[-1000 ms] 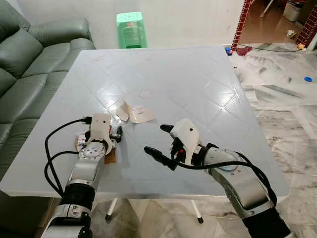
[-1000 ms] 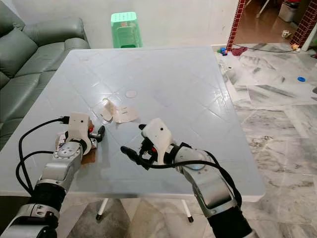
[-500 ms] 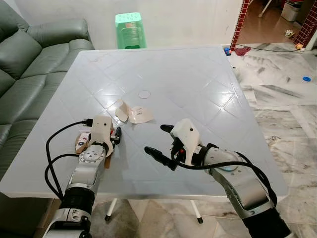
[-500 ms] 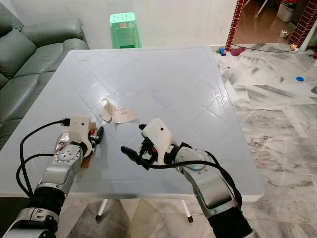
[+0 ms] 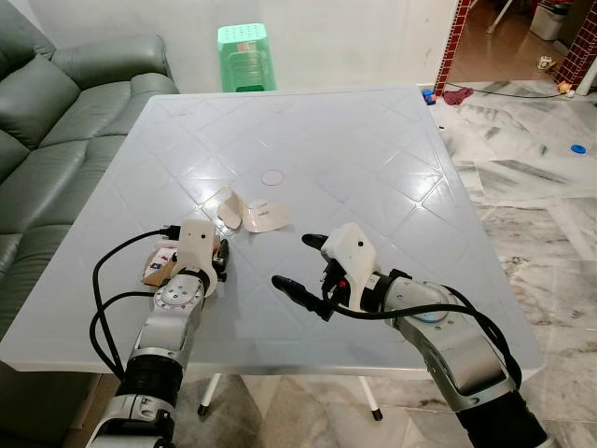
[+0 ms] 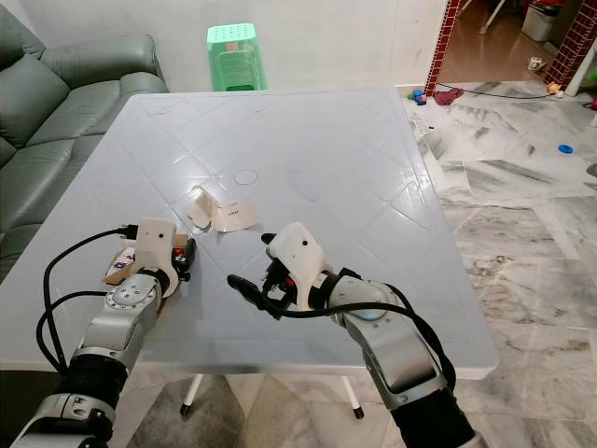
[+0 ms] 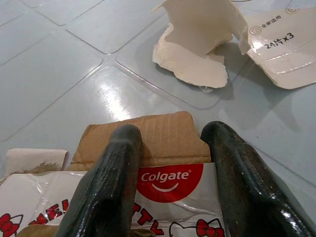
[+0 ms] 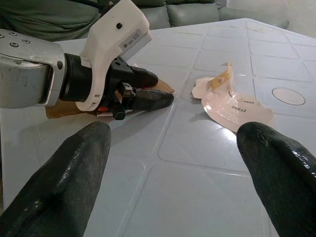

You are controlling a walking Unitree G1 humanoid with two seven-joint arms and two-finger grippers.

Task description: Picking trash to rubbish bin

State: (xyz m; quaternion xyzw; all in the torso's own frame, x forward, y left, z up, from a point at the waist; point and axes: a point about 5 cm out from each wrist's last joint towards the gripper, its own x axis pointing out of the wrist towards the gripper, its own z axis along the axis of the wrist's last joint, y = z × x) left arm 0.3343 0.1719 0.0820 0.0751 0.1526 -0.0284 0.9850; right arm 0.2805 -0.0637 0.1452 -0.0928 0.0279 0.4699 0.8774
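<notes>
On the pale blue-grey tiled worktop (image 5: 373, 149), near its left front edge, lies a flattened brown cardboard toothpaste carton with a red Colgate logo and cartoon print (image 7: 168, 163). Left claw (image 7: 173, 168) sits low over this carton, its two black fingers (image 7: 113, 177) straddling the carton's end and slightly apart; whether they actually pinch it cannot be told. Just beyond the carton, apart from it, rest torn cream-coloured paper scraps with printed characters (image 5: 254, 213), one piece curled upward. Right claw (image 5: 298, 266) hovers above the worktop near the front centre, released, fingers spread wide and holding nothing, pointing toward the left claw. A faint round ring mark (image 5: 271, 176) shows on the worktop past the scraps. Grey-green leather sofa (image 5: 56, 103) stands along the worktop's left side; a green plastic stool (image 5: 246, 56) stands at the far edge. Marble floor (image 5: 532, 205) extends to the right.
</notes>
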